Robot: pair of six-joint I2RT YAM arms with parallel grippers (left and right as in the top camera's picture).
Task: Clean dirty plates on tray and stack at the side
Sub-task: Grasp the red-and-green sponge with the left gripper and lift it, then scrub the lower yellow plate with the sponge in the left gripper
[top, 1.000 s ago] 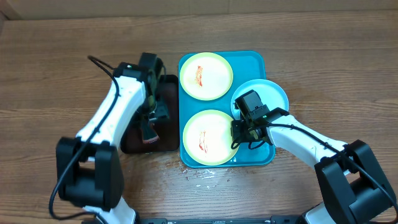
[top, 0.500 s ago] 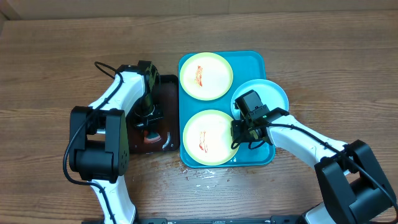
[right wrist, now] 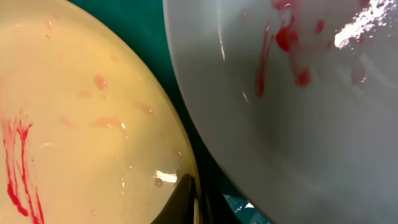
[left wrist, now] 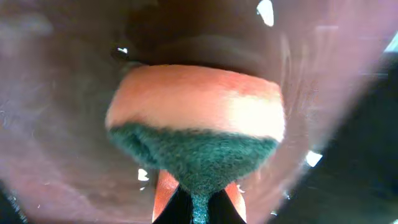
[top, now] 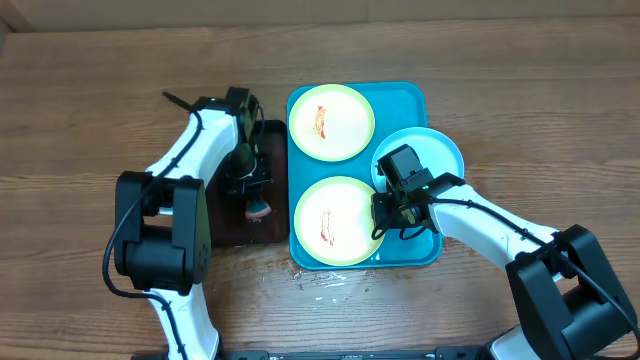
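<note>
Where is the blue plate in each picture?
Overhead: the blue plate is right of centre, hanging over the right edge of the tray.
Left wrist: not in it; only a sponge shows.
Right wrist: the blue plate fills the upper right, spotted red.
Shared landmark: the nearer yellow-green plate beside it, which shows at the left of the right wrist view.

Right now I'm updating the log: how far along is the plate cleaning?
Nothing looks done: the upper yellow plate, lower yellow plate and blue plate show red smears on the turquoise tray, none stacked. In hand: left tool shut on the sponge. Left: wiping and stacking all three.
</note>
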